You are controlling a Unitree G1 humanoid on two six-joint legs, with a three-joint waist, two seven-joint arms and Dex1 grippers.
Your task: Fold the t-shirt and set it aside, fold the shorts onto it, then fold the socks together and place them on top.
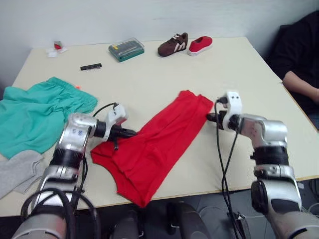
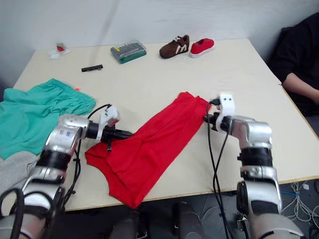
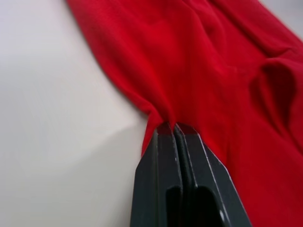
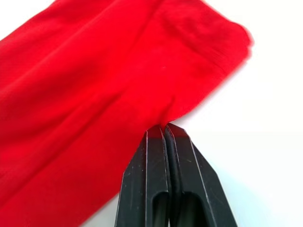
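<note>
One t-shirt [image 1: 157, 142], red, lies as a long diagonal band at lower centre of the head view on the cream counter [image 1: 164, 74]. Soft, light, limp fabric; it will sag and crease, so edges are the best holds. Left end effector [image 3: 171, 126] is clamped on a pinch of its long edge; right end effector [image 4: 163, 126] is clamped on the hem end. Shorts [image 1: 37, 112] and socks [image 1: 17, 172] lie at left.

Beige table [image 1: 164, 74], plain pale wall [image 1: 149, 17]
</note>
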